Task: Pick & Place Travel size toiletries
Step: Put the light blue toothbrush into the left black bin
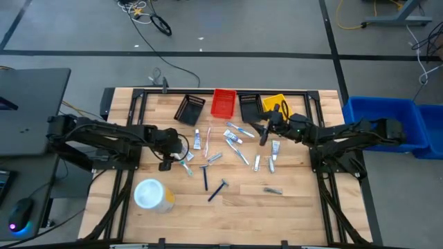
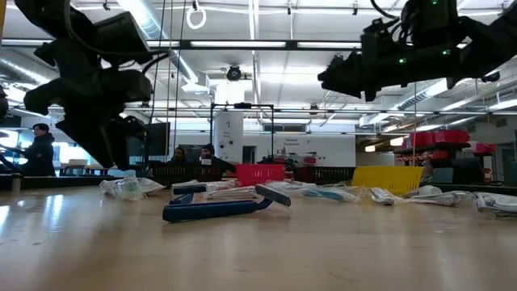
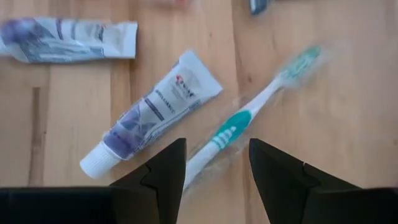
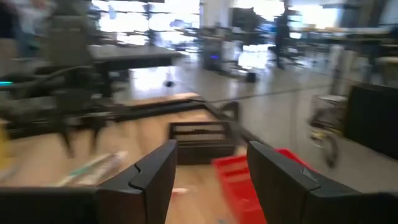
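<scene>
**Both grippers spread and empty over the scattered toiletries**

Take the red basket (image 1: pixel 223 102) at the table's far edge as your landmark. Left of it and nearer you, your left gripper (image 1: pixel 168 160) hangs low with jaws spread, nothing between them; its wrist view shows a teal toothbrush (image 3: pixel 249 121) in a clear wrapper running under the gap, a small white tube (image 3: pixel 151 113) just beside it, and a second tube (image 3: pixel 65 40) cut off at the frame edge. The travel size toiletries (image 1: pixel 228 149) lie loose on the wood in front of the basket. Right of the basket, your right gripper (image 1: pixel 264 135) is raised, jaws apart and empty; its own view is too blurred to identify the items below
</scene>
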`<state>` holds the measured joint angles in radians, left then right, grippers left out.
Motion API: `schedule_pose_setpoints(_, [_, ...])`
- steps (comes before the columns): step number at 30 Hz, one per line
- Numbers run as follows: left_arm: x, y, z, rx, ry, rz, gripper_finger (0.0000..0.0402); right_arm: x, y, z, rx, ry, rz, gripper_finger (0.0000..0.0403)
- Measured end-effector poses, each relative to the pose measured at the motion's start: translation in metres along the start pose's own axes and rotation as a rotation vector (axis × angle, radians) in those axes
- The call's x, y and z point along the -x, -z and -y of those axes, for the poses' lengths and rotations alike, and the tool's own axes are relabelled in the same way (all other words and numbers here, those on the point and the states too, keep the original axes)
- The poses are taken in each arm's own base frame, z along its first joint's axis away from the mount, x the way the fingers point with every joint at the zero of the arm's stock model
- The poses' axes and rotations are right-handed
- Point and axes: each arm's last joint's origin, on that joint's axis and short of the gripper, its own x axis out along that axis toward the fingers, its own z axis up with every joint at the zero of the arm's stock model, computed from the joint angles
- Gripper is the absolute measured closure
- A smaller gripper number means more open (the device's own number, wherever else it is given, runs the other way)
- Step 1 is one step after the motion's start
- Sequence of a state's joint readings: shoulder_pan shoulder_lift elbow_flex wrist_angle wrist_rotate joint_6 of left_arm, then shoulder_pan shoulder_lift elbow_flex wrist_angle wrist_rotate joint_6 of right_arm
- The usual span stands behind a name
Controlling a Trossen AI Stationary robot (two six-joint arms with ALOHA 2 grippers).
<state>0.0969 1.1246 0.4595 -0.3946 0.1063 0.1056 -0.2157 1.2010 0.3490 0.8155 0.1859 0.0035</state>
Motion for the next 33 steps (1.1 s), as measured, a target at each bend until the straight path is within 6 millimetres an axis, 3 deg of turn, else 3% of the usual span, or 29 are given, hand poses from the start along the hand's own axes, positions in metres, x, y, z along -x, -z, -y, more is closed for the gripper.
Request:
schedule_pose_setpoints(5, [-0.010,0.000,-0.002,-0.069,-0.007,-0.030,0.0219,-0.001,0.001,0.003,0.001,0.097,-0.004,0.0204])
schedule_pose_setpoints(18, [-0.028,0.004,-0.003,-0.144,0.029,-0.111,0.0222,-0.001,0.002,0.003,0.023,0.101,-0.016,0.0244])
schedule_pose_setpoints(21, [-0.028,0.003,-0.004,-0.145,0.025,-0.110,0.0245,-0.001,0.004,0.003,0.026,0.101,-0.030,0.0240])
schedule_pose_setpoints(29, [-0.028,0.003,-0.004,-0.097,0.021,-0.108,0.0360,-0.001,0.005,0.003,0.030,0.101,-0.045,0.0213])
schedule_pose_setpoints(33, [-0.027,0.003,-0.003,-0.094,0.029,-0.106,0.0377,-0.001,0.007,0.003,0.034,0.100,-0.061,0.0203])
